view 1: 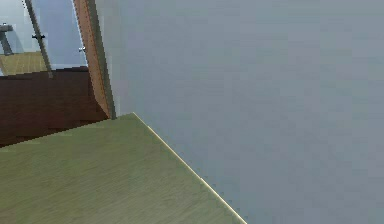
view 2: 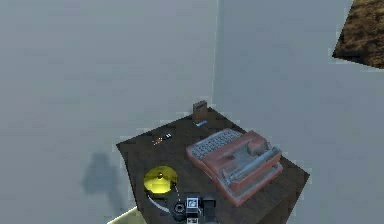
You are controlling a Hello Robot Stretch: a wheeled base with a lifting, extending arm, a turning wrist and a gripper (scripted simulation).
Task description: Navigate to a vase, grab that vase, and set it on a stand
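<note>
A low dark brown table (view 2: 292, 186) stands in a corner of grey walls in the arm side view. Near its front left edge sits a small rounded yellow object (view 2: 160, 181), with a pale curved rim (view 2: 150, 203) just below it. The gripper (view 2: 174, 205) shows at the bottom edge, just right of that yellow object, with the two white marked squares (view 2: 200, 207) to its right. Whether the gripper touches the yellow object cannot be told. I cannot tell whether it holds anything.
A pink-red typewriter (view 2: 236, 160) takes up the table's middle. A small dark box (view 2: 200, 106) and tiny items (view 2: 160, 139) lie toward the back. In the forward view a grey wall (view 1: 260, 100) runs close along the right, above an olive floor (view 1: 90, 175). A brown-framed doorway (view 1: 95, 55) opens far left.
</note>
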